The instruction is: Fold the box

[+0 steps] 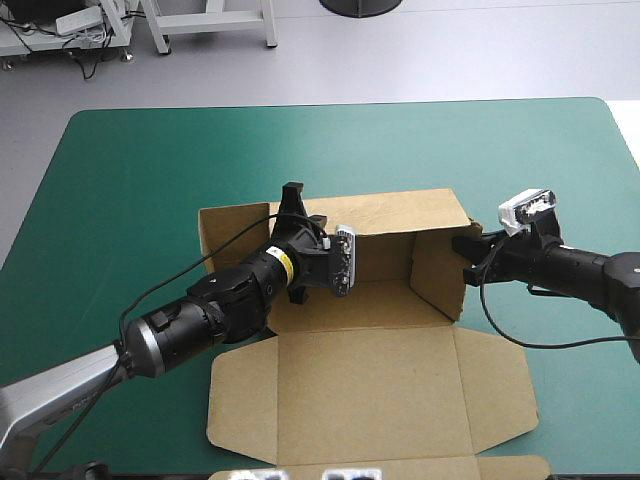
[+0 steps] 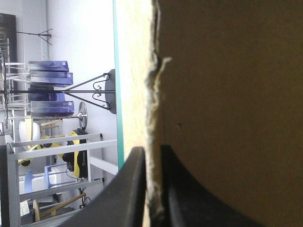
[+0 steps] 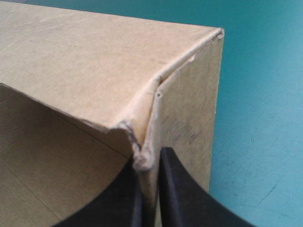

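Centre frame, the box [image 1: 370, 385] sits walls raised, lid flat. The left gripper [image 1: 292, 195], reaching diagonally from lower left, clamps its back wall; the right gripper [image 1: 468, 246], level from the right, clamps the side wall.

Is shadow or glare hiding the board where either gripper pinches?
High view: even light, no glare, the box shaded only inside. Left wrist view: the wall face ahead of the left gripper lies in deep shadow, its edge lit. Right wrist view: the pinched corner at the right gripper is well lit.

Beyond the teal-green table [image 1: 130, 180] lies pale grey floor [image 1: 450, 50].
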Motion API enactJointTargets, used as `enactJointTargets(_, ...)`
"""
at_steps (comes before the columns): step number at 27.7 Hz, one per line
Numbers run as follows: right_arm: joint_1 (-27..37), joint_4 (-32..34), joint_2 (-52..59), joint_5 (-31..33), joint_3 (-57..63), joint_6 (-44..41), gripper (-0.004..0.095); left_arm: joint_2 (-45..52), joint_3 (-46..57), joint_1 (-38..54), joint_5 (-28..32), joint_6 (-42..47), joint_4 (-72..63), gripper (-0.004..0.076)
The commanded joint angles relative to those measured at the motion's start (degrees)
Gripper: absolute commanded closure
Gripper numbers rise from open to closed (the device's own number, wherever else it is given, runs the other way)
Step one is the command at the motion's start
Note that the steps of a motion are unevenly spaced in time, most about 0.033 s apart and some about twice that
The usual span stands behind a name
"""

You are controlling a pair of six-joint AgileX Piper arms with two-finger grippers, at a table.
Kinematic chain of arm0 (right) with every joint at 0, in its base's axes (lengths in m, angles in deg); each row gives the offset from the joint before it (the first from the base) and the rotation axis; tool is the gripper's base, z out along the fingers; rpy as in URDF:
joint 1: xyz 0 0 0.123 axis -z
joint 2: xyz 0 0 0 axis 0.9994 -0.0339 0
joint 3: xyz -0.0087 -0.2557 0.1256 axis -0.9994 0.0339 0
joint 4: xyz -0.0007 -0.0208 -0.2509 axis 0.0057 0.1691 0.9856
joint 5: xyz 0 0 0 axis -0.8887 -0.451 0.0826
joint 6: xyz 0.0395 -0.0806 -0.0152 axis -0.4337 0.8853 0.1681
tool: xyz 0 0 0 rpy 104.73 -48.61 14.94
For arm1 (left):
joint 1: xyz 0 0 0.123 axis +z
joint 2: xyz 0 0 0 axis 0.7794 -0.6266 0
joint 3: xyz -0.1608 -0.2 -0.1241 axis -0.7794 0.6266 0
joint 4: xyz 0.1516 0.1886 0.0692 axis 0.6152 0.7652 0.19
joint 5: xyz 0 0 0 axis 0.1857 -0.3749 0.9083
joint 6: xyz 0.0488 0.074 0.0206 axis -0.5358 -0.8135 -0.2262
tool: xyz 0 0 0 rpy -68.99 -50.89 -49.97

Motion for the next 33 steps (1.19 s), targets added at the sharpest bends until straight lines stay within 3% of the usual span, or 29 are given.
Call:
enactJointTargets(1,0.2,-2.3,0.6,0.8,-1.3,-0.2,0.0905,1.4,-0.7,-0.4,1.3,0.8,1.2,0.0491)
enactJointTargets(3,0.2,-2.3,0.6,0.8,-1.3,-0.6,0.0906,1.4,-0.7,-0.4,1.3,1.0,1.0,0.0353)
enactJointTargets(5,0.2,-2.2,0.6,0.3,-1.3,-2.1,0.0906,1.4,-0.7,-0.4,1.8,1.3,-0.1,0.0322)
enactJointTargets(16,0.2,5.6,0.6,-4.0,-2.9,-15.7,0.0907,8.3,-4.4,-0.5,13.1,8.3,-5.0,0.0403)
enactJointTargets(20,0.2,11.7,0.6,-3.9,-7.3,-22.6,0.0907,12.3,-6.2,-0.4,15.6,12.3,-5.0,0.0419)
enactJointTargets(22,0.2,15.9,0.6,-2.9,-10.3,-27.0,0.0908,13.4,-7.0,-0.4,14.4,13.4,-5.0,0.0431)
enactJointTargets(27,0.2,22.0,-2.7,5.0,-18.2,-35.2,0.0908,13.6,-9.8,1.7,3.4,15.1,-2.4,0.0540)
enactJointTargets(33,-1.4,24.5,-11.4,14.9,-27.0,-41.0,0.0908,13.6,-11.0,13.7,-1.4,32.6,8.6,0.0715)
